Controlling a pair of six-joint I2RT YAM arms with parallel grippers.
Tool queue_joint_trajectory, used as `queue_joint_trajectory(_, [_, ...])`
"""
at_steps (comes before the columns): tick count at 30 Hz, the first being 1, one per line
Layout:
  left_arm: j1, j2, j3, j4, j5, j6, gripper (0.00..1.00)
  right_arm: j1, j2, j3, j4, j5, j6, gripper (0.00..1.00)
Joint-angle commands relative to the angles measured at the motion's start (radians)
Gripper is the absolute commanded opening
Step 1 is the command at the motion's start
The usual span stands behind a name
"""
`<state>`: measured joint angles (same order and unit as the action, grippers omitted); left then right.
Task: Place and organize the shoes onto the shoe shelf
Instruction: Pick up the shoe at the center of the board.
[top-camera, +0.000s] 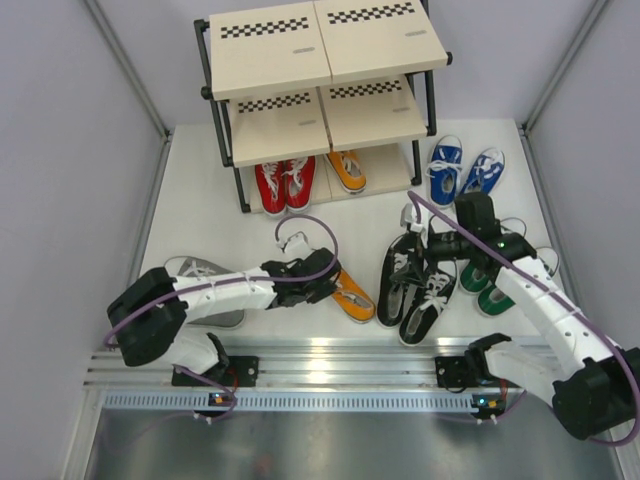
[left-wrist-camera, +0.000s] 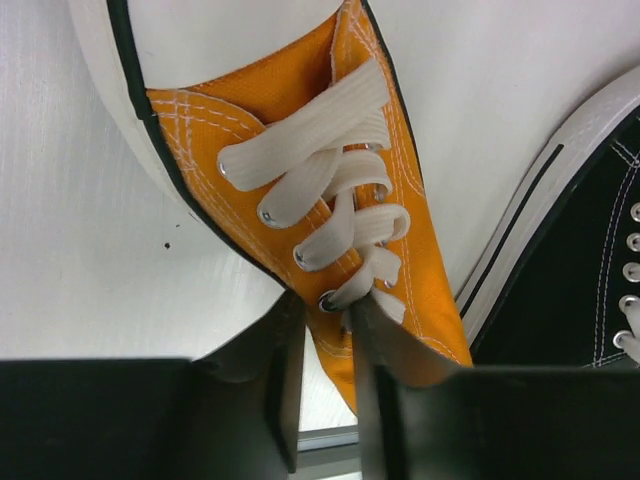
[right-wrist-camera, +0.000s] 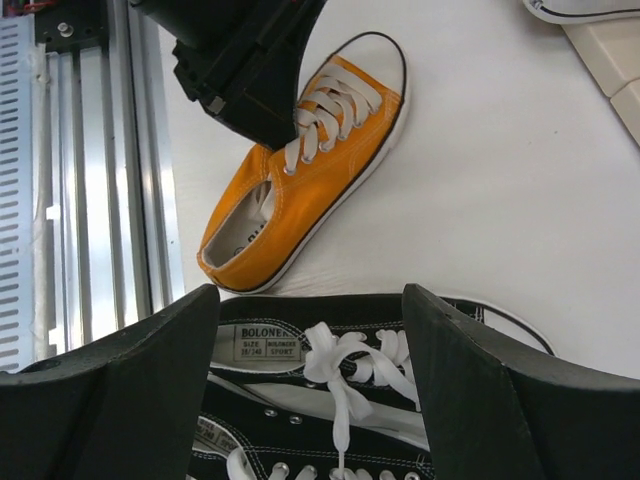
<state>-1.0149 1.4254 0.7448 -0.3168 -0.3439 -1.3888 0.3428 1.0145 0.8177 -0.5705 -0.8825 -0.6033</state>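
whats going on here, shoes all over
A robot is loading shoes onto a shelf. Its left pincer grips an orange shoe on the table near the laces. The right pincer hangs open over the black pair. The shelf's bottom level holds a red pair and the second orange shoe; the blue pair, green pair and grey shoes lie on the table.

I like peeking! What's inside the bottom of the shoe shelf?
A red pair and one orange shoe sit on the bottom tier of the shoe shelf. Anything farther back is hidden by the boards above.
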Motion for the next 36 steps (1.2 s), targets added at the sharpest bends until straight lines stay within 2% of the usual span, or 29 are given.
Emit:
queue_joint_trajectory(1, [0.018,0.046,0.022,0.105,0.04,-0.009,0.11,-0.01,0.002,0.005,-0.052,-0.09,-0.107,0.74])
queue_joint_trajectory(5, [0.016,-0.015,-0.011,0.212,0.094,0.1,0.0,0.027,0.027,0.004,-0.086,-0.086,-0.162,0.73])
queue_joint_trajectory(9, [0.016,-0.104,-0.002,0.245,0.092,0.1,0.0,0.111,0.058,0.041,-0.089,0.039,-0.132,0.73])
queue_joint_trajectory(14, [0.016,-0.204,0.008,0.245,0.031,0.024,0.0,0.286,0.088,0.15,-0.162,0.209,-0.113,0.73])
queue_joint_trajectory(19, [0.016,-0.224,0.018,0.245,0.0,-0.067,0.0,0.328,0.101,0.224,-0.161,0.292,-0.012,0.76])
queue_joint_trajectory(25, [0.016,-0.212,0.037,0.246,-0.003,-0.07,0.0,0.352,0.055,0.198,-0.169,0.307,-0.047,0.76])
queue_joint_trajectory(28, [0.018,-0.217,0.041,0.245,-0.009,-0.072,0.0,0.363,0.039,0.176,-0.209,0.269,-0.087,0.71])
queue_joint_trajectory(30, [0.018,-0.22,0.041,0.246,-0.012,-0.073,0.0,0.387,0.01,0.141,-0.184,0.283,-0.081,0.67])
queue_joint_trajectory(36, [0.016,-0.224,0.042,0.246,-0.004,-0.09,0.0,0.438,-0.011,0.104,-0.158,0.364,-0.085,0.68])
